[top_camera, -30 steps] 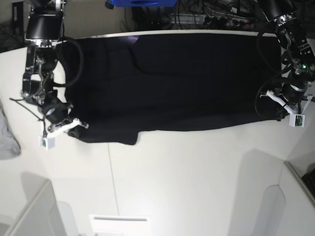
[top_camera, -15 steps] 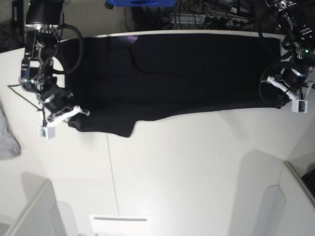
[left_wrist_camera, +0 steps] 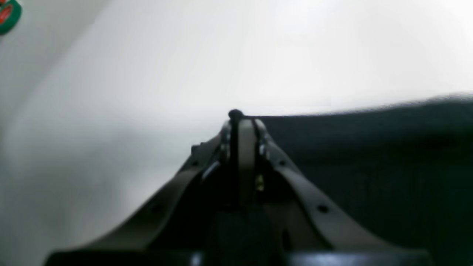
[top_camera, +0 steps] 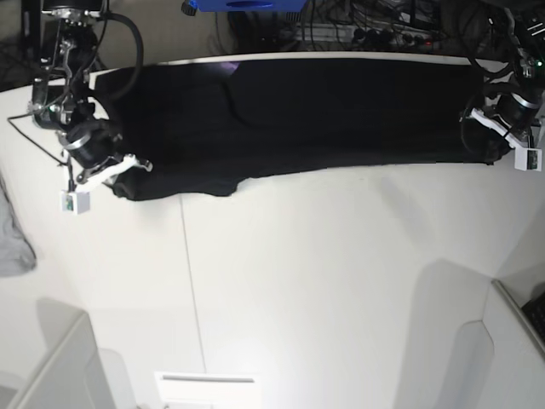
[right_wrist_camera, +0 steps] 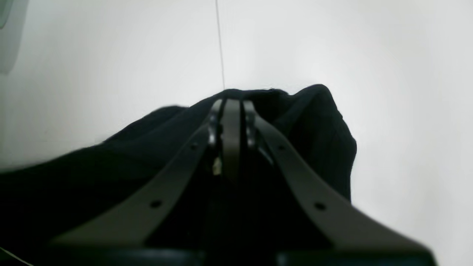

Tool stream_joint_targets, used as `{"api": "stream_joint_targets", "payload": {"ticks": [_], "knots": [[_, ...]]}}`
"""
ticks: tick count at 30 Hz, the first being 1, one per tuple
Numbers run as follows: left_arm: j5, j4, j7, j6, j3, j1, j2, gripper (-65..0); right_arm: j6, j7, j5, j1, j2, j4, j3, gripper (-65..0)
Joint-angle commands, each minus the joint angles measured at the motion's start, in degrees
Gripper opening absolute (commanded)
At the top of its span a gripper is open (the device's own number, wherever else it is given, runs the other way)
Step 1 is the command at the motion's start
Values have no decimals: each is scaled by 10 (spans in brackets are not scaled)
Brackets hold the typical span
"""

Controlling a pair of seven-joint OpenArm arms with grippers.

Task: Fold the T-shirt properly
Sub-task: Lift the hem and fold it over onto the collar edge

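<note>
**Two pinched corners, one long black fold**

Two corners of the T-shirt (top_camera: 298,111) are pinched, one at each end of its near edge. It lies as a long dark band across the far side of the white table (top_camera: 341,281), reaching almost to the far rim. A seam or sleeve outline shows faintly near its upper middle.

Soft, thin fabric like this looks light and limp: it will sag between the held points and drag on the tabletop, so both ends likely need to travel together to keep the near edge straight. The edge already dips lower toward the right gripper's end, where cloth bunches. Hem corners, as held now, seem the sensible places to grip.

In the right wrist view, the right gripper (right_wrist_camera: 232,101) is clenched on a gathered lump of black cloth. In the left wrist view, the left gripper (left_wrist_camera: 242,120) is clamped on the shirt's edge, its tips at the boundary between fabric and table.

Off to the table's side, a light grey cloth (top_camera: 13,239) lies well apart from the shirt.
</note>
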Motion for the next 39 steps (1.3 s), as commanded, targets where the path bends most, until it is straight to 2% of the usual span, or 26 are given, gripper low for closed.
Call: {"api": "stream_joint_targets", "payload": {"ticks": [1,6,14,17,24,33,39], "knots": [[-12,12,-13,-1,-11,7,-9,-650,2,12,2,-2,7,15,4,-650],[-36,13,-13,-1,-27,30,-9,-650,2,12,4,-35,4,36,30,-650],[-34,13,-16,-1,-28,49,-9,-650,2,15,8,-88,-7,51,46,-650],[-34,13,-16,-1,-28,49,-9,-650,2,15,58,-107,-21,54,68,-650],[-33,13,-16,-1,-28,49,-9,-650,2,15,151,-143,-17,54,111,-650],[-33,13,-16,-1,-28,65,-9,-650,2,16,213,-181,-22,54,115,-650],[-33,12,-16,-1,-28,87,-9,-650,2,16,217,-205,-22,54,115,-650]]}}
